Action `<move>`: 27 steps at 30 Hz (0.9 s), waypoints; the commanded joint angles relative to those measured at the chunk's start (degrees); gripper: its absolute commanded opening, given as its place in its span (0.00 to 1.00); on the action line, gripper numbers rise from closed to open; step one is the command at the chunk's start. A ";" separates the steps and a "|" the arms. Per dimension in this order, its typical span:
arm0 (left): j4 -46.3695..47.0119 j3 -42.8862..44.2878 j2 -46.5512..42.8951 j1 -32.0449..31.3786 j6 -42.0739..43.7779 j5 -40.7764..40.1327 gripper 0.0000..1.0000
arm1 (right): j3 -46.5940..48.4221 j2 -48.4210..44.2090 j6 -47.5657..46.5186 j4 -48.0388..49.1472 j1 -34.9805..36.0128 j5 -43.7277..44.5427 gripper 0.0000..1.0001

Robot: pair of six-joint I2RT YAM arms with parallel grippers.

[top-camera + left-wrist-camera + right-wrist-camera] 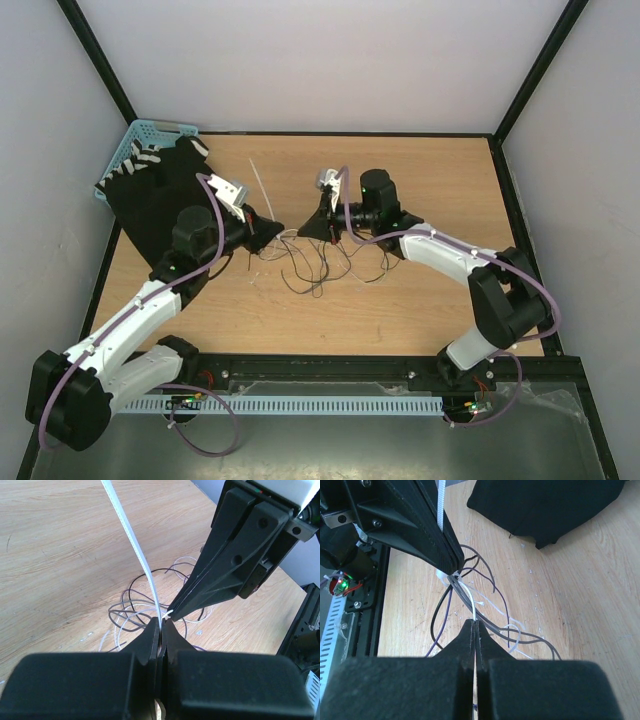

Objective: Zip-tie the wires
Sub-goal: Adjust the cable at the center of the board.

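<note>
Because the wires [320, 265] hang loosely bunched in the tie's loop at your left gripper's tip, draw the white zip tie [134, 542] slowly and in line so that no strand slips out. Your left gripper [161, 625] is clamped on it; your right gripper [476, 626] is pinched on a pale strand [468, 600]. Both arms reach inward, tips nearly touching.

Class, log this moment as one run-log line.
left gripper: shut on zip tie | right gripper: shut on white strand | wires: hanging from zip tie
</note>
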 commanded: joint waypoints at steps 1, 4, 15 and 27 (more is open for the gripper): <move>1.00 -0.46 -1.11 0.60 -0.60 -0.06 0.00 | -1.06 -3.05 -1.10 -0.57 -0.95 -0.52 0.00; 0.88 -0.51 -1.22 0.69 -0.55 0.02 0.00 | -1.41 -3.43 -1.15 -0.61 -1.21 -0.42 0.00; 0.57 -0.90 -1.75 1.52 -0.75 -0.06 0.00 | -2.48 -4.62 -1.08 -0.88 -2.28 0.02 0.00; 0.10 -1.19 -2.35 2.17 -0.78 -0.32 0.00 | -3.69 -6.46 -1.24 -1.01 -3.28 1.97 0.00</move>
